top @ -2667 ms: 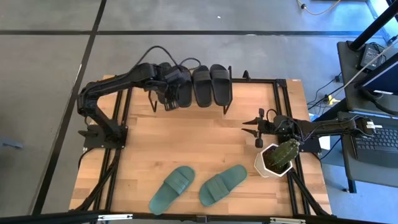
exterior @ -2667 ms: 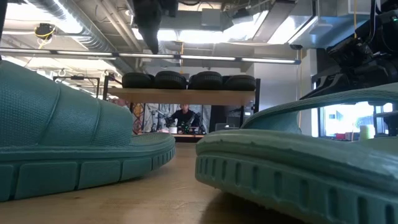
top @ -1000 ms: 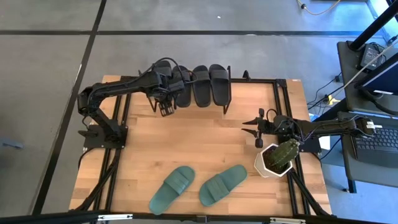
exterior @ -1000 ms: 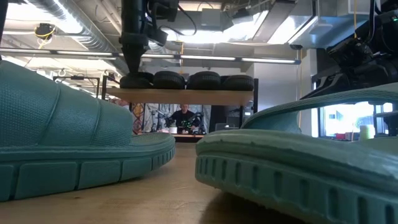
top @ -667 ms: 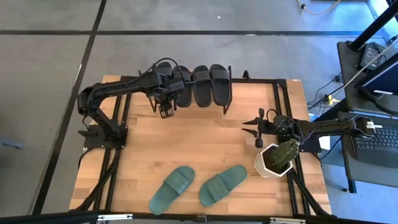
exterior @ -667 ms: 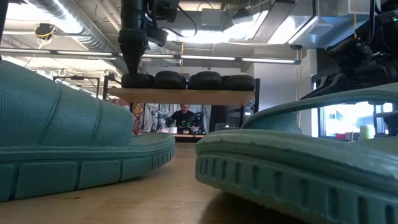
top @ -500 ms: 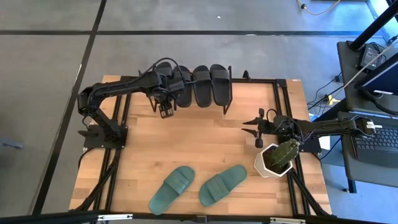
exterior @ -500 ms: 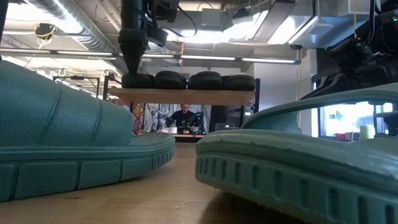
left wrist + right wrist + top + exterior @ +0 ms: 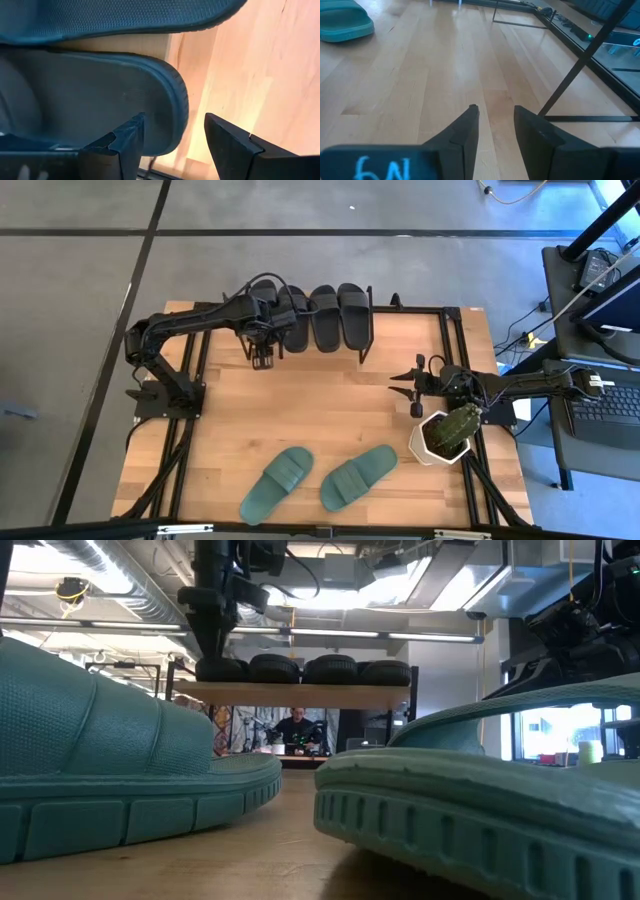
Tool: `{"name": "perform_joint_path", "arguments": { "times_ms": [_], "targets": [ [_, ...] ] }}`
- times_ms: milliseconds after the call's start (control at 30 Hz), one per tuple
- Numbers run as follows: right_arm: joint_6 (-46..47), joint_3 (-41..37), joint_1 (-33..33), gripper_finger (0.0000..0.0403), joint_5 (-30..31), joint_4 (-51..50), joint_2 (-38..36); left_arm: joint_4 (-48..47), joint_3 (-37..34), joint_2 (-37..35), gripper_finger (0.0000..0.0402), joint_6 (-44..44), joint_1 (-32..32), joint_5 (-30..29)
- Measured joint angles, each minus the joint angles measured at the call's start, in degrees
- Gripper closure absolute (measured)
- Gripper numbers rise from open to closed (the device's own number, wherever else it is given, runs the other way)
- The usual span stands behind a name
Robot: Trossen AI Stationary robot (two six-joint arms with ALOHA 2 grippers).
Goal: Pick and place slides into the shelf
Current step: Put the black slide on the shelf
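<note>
My left gripper (image 9: 264,360) spread, empty, at shelf (image 9: 300,348) front edge; teal slides (image 9: 277,483) lie well toward near edge, long axes diagonal.

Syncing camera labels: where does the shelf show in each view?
High view: shelf at the table's far edge, under the black slides.
Low view: wooden board centre background, slides on top.
Left wrist view: a strip of its board between two black slides.
Right wrist view: cannot tell.
Shared landmark: the row of black slides.
</note>
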Motion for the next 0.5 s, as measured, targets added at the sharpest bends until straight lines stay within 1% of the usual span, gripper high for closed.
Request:
{"name": "perform_joint_path", "arguments": {
  "times_ms": [167,500],
  "targets": [
    [-0.22,0.00,0.00,0.0277,0.00,-0.02,-0.01,0.01,0.00,-0.02,0.0206,3.35,0.00,-0.22],
    [-0.20,0.00,0.01,0.0277,0.00,-0.13,-0.02,1.58,0.02,-0.02,0.0206,-1.47,-0.26,-0.22]
  ]
}}
